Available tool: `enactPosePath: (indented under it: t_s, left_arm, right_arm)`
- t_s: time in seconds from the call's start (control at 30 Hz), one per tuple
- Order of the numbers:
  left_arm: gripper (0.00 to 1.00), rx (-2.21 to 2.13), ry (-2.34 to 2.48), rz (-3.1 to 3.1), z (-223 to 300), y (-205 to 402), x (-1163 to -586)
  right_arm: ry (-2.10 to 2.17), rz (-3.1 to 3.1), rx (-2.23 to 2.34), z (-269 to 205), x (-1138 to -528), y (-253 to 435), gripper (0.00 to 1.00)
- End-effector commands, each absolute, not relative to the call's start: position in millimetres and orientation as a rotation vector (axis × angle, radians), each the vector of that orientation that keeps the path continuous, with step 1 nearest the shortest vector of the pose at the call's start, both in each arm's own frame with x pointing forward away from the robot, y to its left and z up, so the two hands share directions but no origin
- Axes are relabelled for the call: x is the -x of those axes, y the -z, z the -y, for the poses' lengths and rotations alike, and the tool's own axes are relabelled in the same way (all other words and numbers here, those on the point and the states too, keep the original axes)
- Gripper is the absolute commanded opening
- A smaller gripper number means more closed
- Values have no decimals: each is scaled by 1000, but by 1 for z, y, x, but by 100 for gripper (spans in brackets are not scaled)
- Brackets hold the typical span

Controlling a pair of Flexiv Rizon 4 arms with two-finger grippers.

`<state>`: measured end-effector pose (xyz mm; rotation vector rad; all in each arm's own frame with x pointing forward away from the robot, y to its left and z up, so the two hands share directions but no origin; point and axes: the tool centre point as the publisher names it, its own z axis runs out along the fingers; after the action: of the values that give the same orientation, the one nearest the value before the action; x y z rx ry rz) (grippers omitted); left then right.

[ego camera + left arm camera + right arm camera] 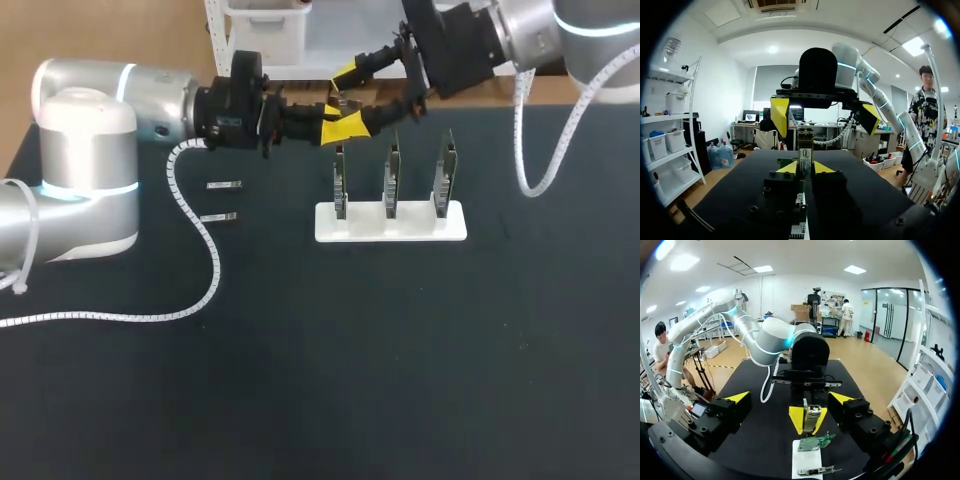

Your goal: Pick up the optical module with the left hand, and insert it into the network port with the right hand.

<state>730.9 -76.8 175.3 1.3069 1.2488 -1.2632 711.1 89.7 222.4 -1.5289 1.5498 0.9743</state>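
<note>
My left gripper [328,118] is shut on a small metal optical module [336,103], held in the air above the left end of the board stand. In the left wrist view the module [805,157] stands upright between my left gripper's [805,168] yellow tips. My right gripper [348,98] faces it from the far right, open wide, its fingers on either side of the module without touching it. In the right wrist view the module [811,419] sits ahead of my right gripper [790,398], between its spread fingers, nearer the right-hand one.
A white stand [455,225] holds three upright circuit boards [391,180] with ports, just below the grippers. Two spare modules [224,185] lie on the black table to the left. A white coiled cable [205,250] trails from my left arm.
</note>
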Motion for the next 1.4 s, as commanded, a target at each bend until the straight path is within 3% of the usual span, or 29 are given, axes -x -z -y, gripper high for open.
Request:
enactPosePath:
  t_s: [0.03,1.4]
  left_arm:
    - [0,-1309,1264,-1250,77,-175,-732]
    - [0,-1309,1264,-1250,77,-175,-732]
  right_arm:
    - [-958,-1553,1532,-82,-715,-226,100]
    - [-988,-1562,1512,-88,-728,-214,100]
